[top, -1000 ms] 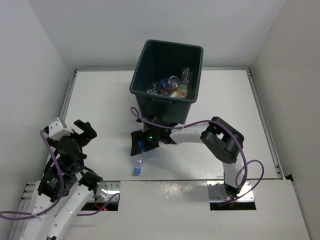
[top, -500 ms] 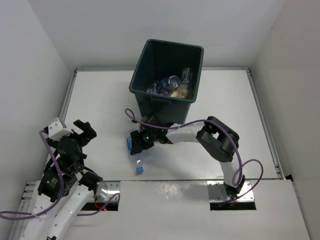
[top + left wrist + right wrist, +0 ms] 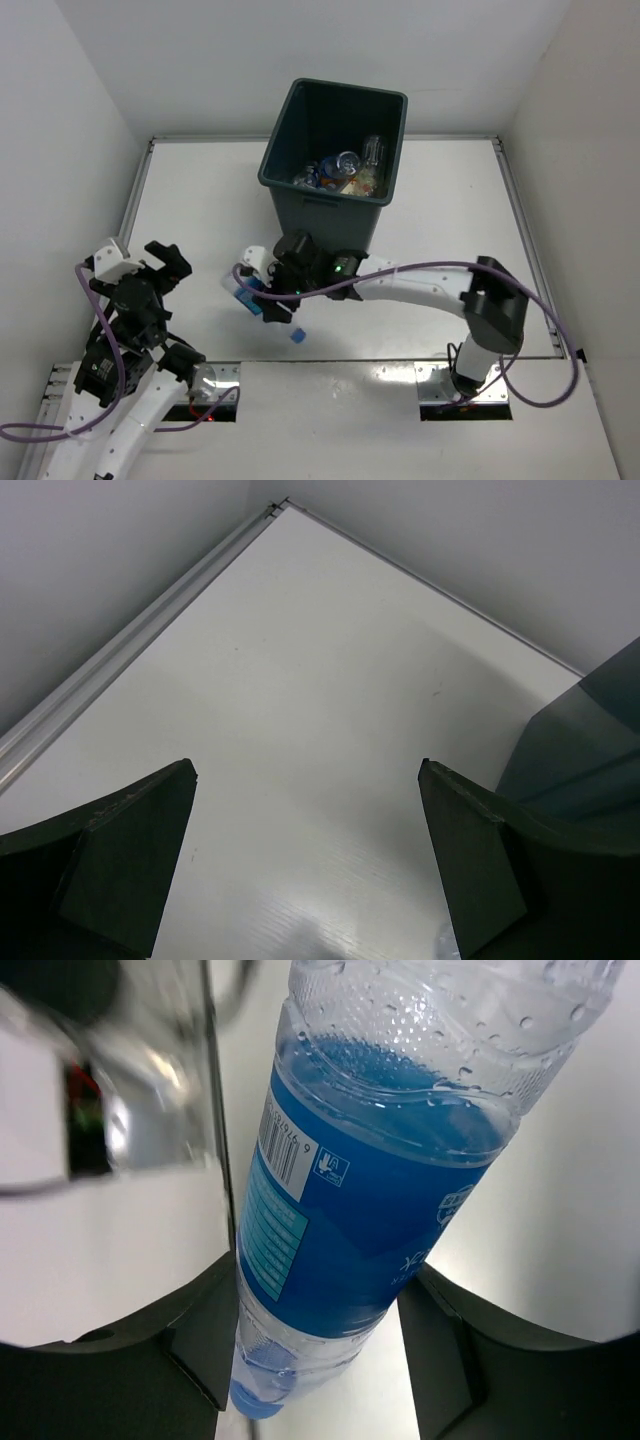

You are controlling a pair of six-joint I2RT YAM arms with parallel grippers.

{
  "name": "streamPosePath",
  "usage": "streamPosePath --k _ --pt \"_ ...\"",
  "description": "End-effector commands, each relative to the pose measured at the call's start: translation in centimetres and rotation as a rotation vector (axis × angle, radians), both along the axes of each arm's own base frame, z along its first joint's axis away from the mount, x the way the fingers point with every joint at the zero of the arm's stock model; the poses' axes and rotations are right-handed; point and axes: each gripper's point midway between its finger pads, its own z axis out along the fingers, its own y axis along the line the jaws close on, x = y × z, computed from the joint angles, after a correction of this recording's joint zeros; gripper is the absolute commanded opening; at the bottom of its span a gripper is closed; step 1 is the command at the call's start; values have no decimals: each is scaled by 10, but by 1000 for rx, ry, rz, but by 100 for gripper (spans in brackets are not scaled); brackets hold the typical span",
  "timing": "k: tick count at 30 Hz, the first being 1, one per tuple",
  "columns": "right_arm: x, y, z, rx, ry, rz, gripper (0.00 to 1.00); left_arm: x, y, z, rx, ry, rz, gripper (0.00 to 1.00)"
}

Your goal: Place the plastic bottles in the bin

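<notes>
Lifted and turned within the last second, the right gripper (image 3: pixel 268 295) now pinches the blue-label bottle (image 3: pixel 370 1210) across its body. Bottle axis runs diagonal, cap (image 3: pixel 298 336) toward the near edge. The bin (image 3: pixel 335 115) stands just beyond it. The left gripper (image 3: pixel 310 860) is spread, empty, well apart.

Right wrist view: the blue-labelled bottle (image 3: pixel 370 1200) is cut off by the upper edge, and the background at left is blurred. Left wrist view: the bin (image 3: pixel 590 740) is cropped at right. Top view: its contents (image 3: pixel 340 172) include clear bottles.
</notes>
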Motion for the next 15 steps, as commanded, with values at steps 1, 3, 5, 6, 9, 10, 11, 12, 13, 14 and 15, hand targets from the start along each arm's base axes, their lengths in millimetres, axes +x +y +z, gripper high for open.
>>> streamPosePath --k 1,3,5,6,9,10,11,12,13,14,15 --pt "25 34 139 286 -313 108 0 -2 1 4 -7 -24 6 100" --pt "21 38 194 391 -361 166 0 -2 3 5 -14 -28 16 100" --pt "19 39 242 491 -393 215 0 -2 3 5 -14 -28 16 100" --pt "16 37 263 532 -423 233 0 -2 4 5 -12 -29 26 100" --pt "31 22 341 676 -650 190 0 -2 4 5 -20 -32 28 100" --pt "47 14 372 739 -775 140 0 -3 6 5 -18 -33 37 100" --pt "61 8 385 762 -821 84 0 -3 6 5 -18 -33 37 100" --pt "81 -7 408 773 -920 -4 0 -3 6 5 -18 -33 37 100" --pt "99 -16 427 790 -980 -74 0 -3 6 5 -18 -33 37 100" --pt "137 -40 445 777 -1050 -230 0 -3 6 5 -18 -33 37 100" --pt "153 -57 471 791 -1098 -315 0 -1 5 4 -14 -24 37 100"
